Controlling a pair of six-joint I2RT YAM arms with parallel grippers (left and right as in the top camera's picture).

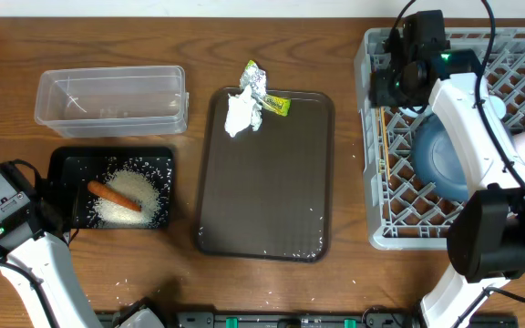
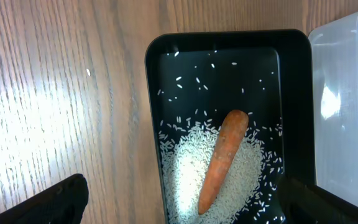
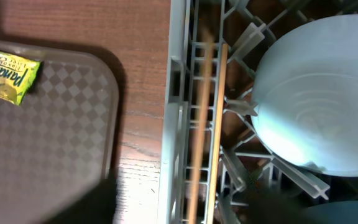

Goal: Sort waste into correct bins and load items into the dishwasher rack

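The right jaws look parted: their dark tips show blurred at the near edge of the wrist view, one on each side of the chopsticks (image 3: 207,124), and they seem to grasp nothing. The chopsticks lie lengthwise in a channel along the left wall of the dishwasher rack (image 1: 376,164), close beside the small light-blue bowl (image 3: 316,99). The large blue bowl (image 1: 440,159) sits nearer in the same rack. One stick is smeared in the picture, so it may not have settled. Being thin, it could slip through the grid or wedge aslant between pegs. The jaws also hang close to the rack wall and could catch on it when they lift. The left jaws are spread wide and empty, hovering above the black bin (image 2: 291,74), where the carrot (image 2: 222,158) rests on the rice (image 2: 185,180). The clear tub (image 1: 112,96), just beyond it, looks empty. On the far edge of the brown tray (image 1: 262,182) the tissue (image 1: 241,114), foil (image 1: 255,77) and packet (image 1: 276,105) are not yet sorted. They lie bunched together and touching, so a grasp at one may drag another into the wrong bin.
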